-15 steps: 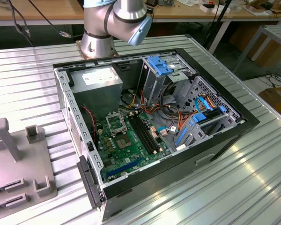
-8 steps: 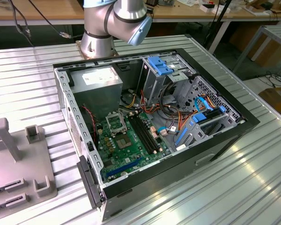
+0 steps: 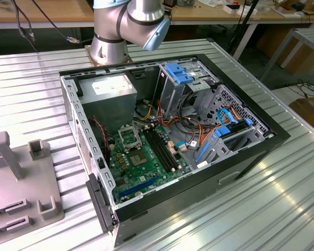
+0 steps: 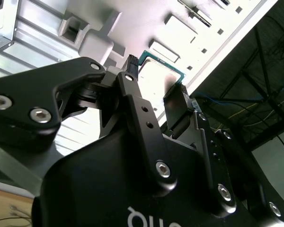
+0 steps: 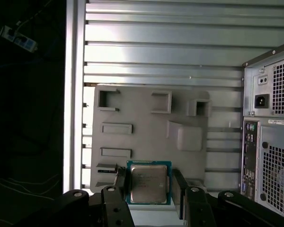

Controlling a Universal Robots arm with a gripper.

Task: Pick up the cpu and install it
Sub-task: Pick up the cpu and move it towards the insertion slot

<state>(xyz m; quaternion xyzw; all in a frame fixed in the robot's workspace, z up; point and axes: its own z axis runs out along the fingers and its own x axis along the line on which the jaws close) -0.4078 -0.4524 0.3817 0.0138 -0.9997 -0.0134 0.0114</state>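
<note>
Open computer case [image 3: 214,183] in the middle, green motherboard [image 3: 146,175] inside. Grey parts holder [image 3: 21,183] at lower left. Robot arm [image 3: 120,31] up top.

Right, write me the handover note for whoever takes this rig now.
Gripper: shut on the cpu, gripping two opposite edges, metal top facing the first wrist camera.
Where: the cpu is held in the air above the grey fixture tray, next to the open computer case.
Done: the pick-up.
Left: the install. The socket on the motherboard appears to have no chip in it yet.
</note>
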